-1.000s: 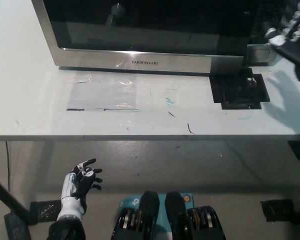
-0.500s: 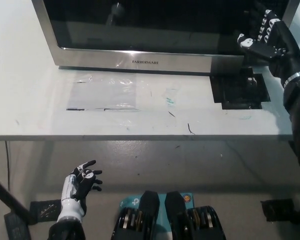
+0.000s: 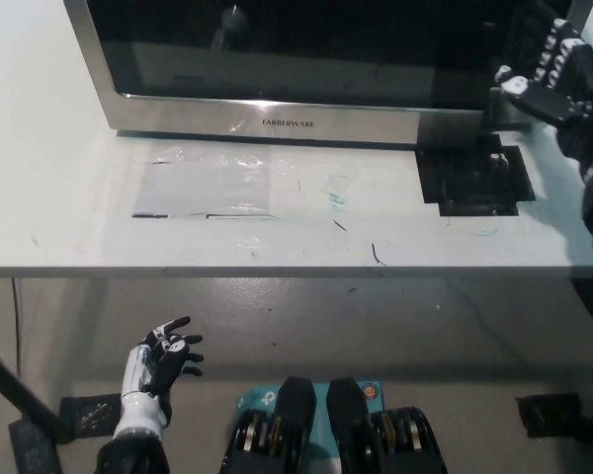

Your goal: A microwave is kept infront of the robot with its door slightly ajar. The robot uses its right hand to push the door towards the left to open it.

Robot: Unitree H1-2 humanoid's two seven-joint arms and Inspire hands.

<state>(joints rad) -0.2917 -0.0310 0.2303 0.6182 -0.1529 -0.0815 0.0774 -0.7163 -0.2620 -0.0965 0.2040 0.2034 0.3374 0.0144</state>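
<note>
The microwave (image 3: 277,59) stands at the back of the white table, and its silver-framed dark door (image 3: 296,114) fills the top of the head view. The door's right edge (image 3: 484,109) sits slightly out from the body. My black right hand (image 3: 558,84) is raised at the upper right, just right of that edge, fingers apart and holding nothing. I cannot tell whether it touches the door. My white left hand (image 3: 158,365) rests low at the lower left, below the table's front edge, fingers partly curled and empty.
A black square patch (image 3: 474,178) lies on the white table (image 3: 59,197) under the door's right corner. A clear plastic sheet (image 3: 208,188) is taped in front of the microwave. The table's front edge runs across the middle, with grey floor below.
My right hand swung left toward the door's right edge half a second ago, then drew back a little to the right. The left hand stayed put.
</note>
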